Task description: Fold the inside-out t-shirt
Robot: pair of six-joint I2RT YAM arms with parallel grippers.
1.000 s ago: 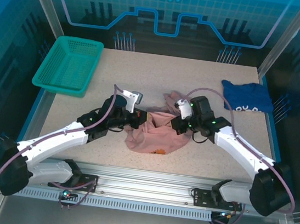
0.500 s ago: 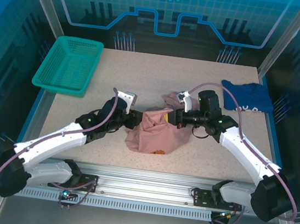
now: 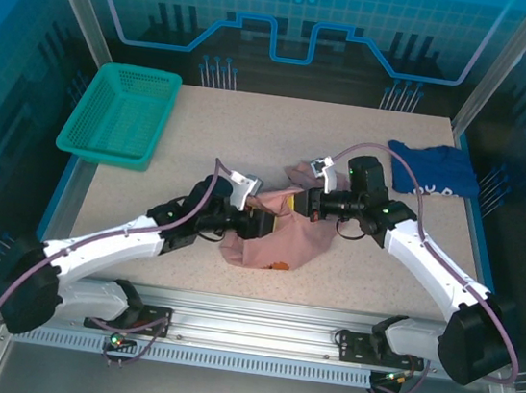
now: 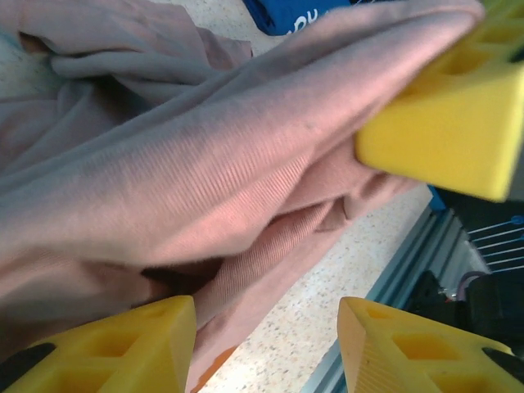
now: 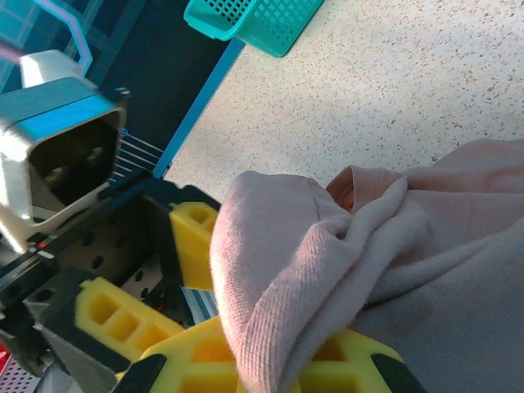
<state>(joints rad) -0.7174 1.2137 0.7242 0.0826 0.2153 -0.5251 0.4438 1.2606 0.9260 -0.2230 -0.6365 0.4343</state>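
The pink inside-out t-shirt (image 3: 281, 243) lies bunched in the middle of the worktop (image 3: 281, 131), toward its near edge, between the two arms. The right claw (image 3: 309, 203) is pinched tight on a fold at the shirt's far edge and holds it up, so the cloth runs in a raised ridge down to the heap. Seen from its own wrist, the fabric drapes over its yellow fingers (image 5: 188, 364). The left claw (image 3: 261, 223) sits at the shirt's left side with its jaws parted, gripping nothing. The cloth passes just beyond its fingertips (image 4: 123, 344). A green basket (image 3: 119, 115) stands at the far left corner and a dark blue shirt (image 3: 436, 169) lies at the far right, both well apart from the pink one.
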